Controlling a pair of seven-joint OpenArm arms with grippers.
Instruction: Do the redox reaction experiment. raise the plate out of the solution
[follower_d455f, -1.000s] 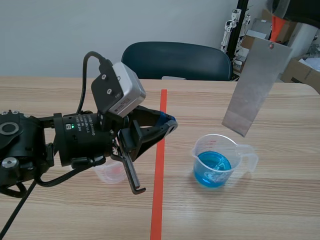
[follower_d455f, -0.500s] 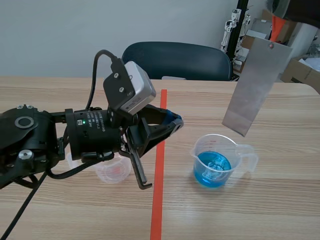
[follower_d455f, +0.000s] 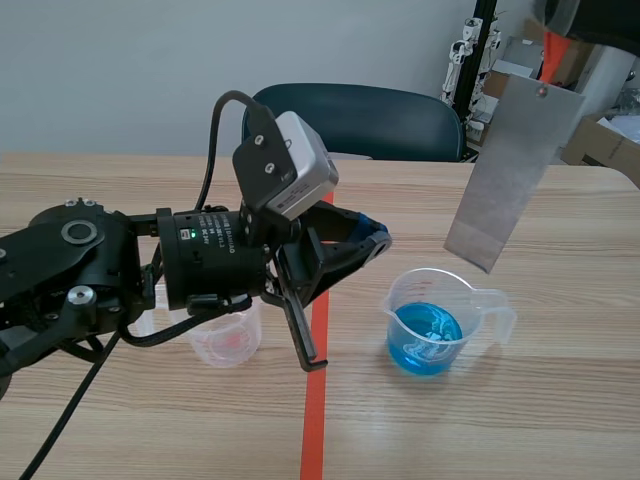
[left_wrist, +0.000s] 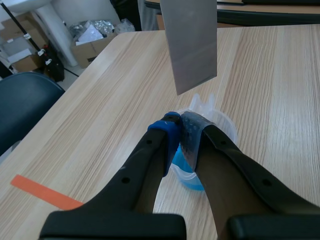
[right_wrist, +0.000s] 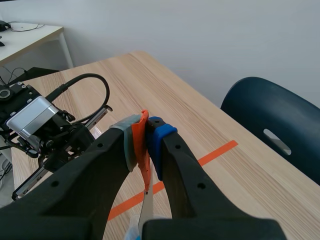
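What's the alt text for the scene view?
A grey plate hangs clear above a beaker of blue solution, held from the top right. The left arm's shut pincer points toward the beaker; a small clear cup sits beneath that arm.

Wooden table (follower_d455f: 560, 410), orange-red tape line (follower_d455f: 314, 425) down the middle. Clear beaker (follower_d455f: 432, 325) of blue solution right of it, small clear cup (follower_d455f: 228, 342) left.

Closed pincer (left_wrist: 181, 125) before beaker (left_wrist: 222, 124), grey plate (left_wrist: 191, 45) hanging above.
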